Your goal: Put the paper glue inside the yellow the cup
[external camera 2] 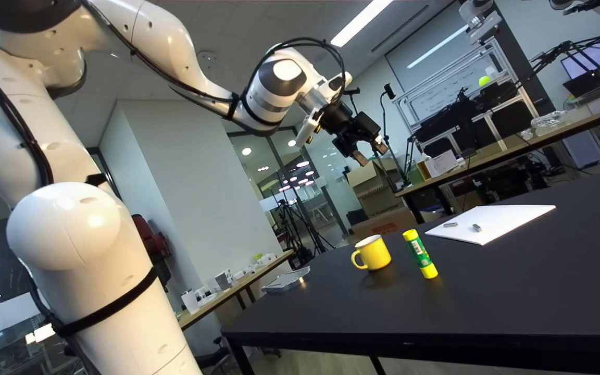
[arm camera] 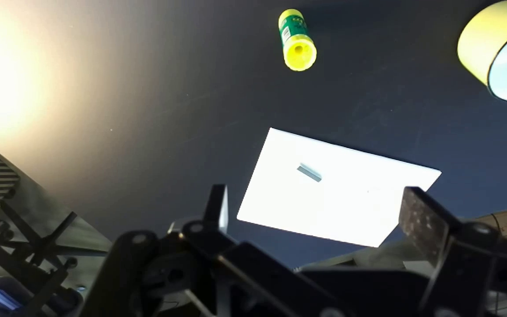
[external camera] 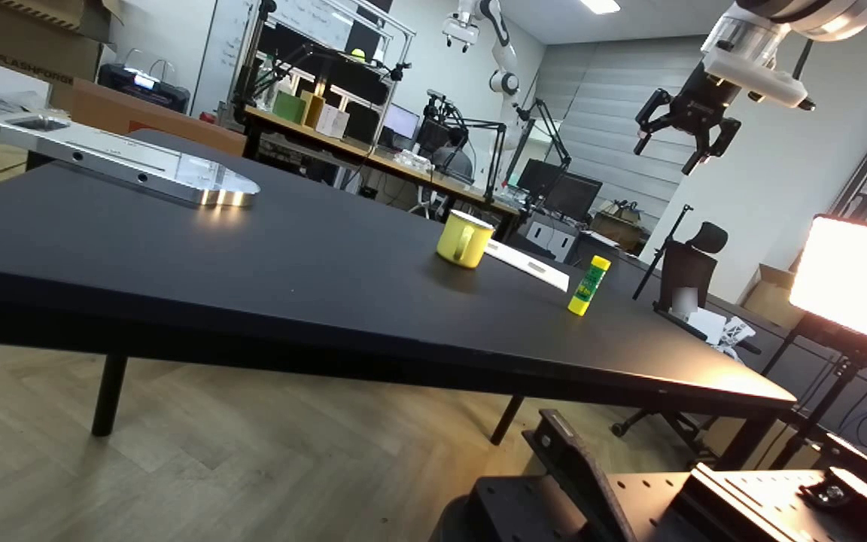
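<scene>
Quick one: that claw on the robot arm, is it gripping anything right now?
Gripper: open, holding nothing; the paper glue and the yellow cup both stand on the table, clear of it.

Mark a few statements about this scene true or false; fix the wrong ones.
1. The slim yellow-and-green glue stick and the squat round yellow cup stand upright on the black table. True.
2. The glue stick is inside the cup. False: it stands apart from the cup.
3. The black two-fingered gripper is open. True.
4. The gripper holds the cup. False: it holds nothing.
5. The flat white sheet bears small grey pieces. True.
</scene>
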Tool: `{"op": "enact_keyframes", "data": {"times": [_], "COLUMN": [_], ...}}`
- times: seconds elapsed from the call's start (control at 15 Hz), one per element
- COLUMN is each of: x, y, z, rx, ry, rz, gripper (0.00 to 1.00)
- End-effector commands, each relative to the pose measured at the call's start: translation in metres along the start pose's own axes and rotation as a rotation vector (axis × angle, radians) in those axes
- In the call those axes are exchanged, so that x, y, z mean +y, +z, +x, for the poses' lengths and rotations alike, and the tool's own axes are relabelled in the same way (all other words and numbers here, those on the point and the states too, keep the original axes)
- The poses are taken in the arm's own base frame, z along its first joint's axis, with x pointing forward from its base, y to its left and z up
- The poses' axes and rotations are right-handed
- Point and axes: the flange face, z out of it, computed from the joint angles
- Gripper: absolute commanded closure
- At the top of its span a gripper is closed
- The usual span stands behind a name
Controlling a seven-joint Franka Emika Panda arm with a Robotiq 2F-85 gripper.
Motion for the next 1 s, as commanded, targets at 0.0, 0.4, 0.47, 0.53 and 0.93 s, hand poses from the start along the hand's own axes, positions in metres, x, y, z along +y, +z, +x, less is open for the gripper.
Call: {"op": "enact_keyframes", "data": {"times": [0.0, 0.4, 0.47, 0.53, 0.93], "x": [0.0, -0.02, -0.021, -0.022, -0.002], "y": [0.0, 0.024, 0.031, 0.038, 0.095], "z": [0.002, -0.001, -0.005, -0.009, -0.028], "rx": [-0.002, -0.013, -0.02, -0.026, -0.078], "ry": [0.002, -0.016, -0.024, -0.033, -0.034], "rz": [0.0, -0.009, -0.014, -0.021, -0.055], "gripper": [0.0, 0.0, 0.0, 0.0, 0.0]}}
